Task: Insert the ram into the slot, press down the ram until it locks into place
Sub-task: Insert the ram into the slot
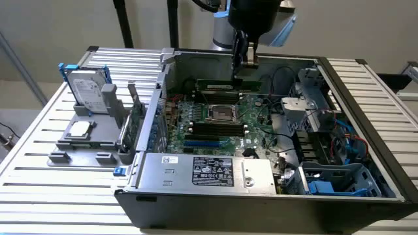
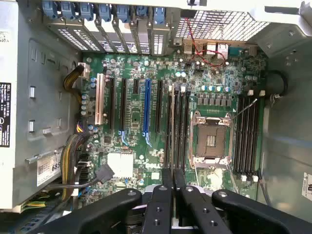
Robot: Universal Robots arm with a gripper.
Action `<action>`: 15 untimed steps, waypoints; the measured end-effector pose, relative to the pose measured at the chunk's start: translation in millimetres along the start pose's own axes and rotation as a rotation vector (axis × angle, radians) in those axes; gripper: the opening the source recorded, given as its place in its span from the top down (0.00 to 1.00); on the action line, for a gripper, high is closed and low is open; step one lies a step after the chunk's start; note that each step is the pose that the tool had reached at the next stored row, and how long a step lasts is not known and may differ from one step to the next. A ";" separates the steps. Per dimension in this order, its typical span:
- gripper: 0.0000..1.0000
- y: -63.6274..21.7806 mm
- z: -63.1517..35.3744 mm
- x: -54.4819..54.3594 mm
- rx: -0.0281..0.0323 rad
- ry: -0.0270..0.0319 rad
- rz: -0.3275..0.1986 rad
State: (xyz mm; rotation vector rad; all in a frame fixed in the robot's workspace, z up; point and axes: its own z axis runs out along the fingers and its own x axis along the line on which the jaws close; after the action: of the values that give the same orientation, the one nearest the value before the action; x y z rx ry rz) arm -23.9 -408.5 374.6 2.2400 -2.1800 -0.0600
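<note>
Hanging at the exterior view's upper middle, the gripper point(image 1: 240, 73) is pinching the ram point(image 1: 225, 85), fingers point(image 2: 167, 195) nearly together. The ram is hovering level above the black slots point(image 2: 179, 126).

Table point(image 1: 39, 161): slatted bare metal, brushed, dull sheen. Case point(image 1: 196, 63): grey sheet metal, matt. Motherboard point(image 2: 141, 161): green lacquered board, faint gloss. Slots point(image 2: 246, 136): smooth black plastic. Ram point(image 1: 228, 85): green board like the motherboard. Tool point(image 2: 173, 171): matt black, bolt heads showing. Drive bracket point(image 1: 65, 68): blue plastic.
</note>
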 end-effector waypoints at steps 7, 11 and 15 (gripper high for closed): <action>0.87 0.0 0.0 0.0 0.0000 0.0000 0.000; 0.87 -0.2 0.1 0.0 -0.0006 0.0001 0.000; 0.87 -0.7 5.2 -0.2 -0.0046 -0.0007 0.019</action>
State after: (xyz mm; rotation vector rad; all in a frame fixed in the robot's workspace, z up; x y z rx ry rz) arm -23.4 -408.2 369.4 2.2167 -2.1991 -0.0654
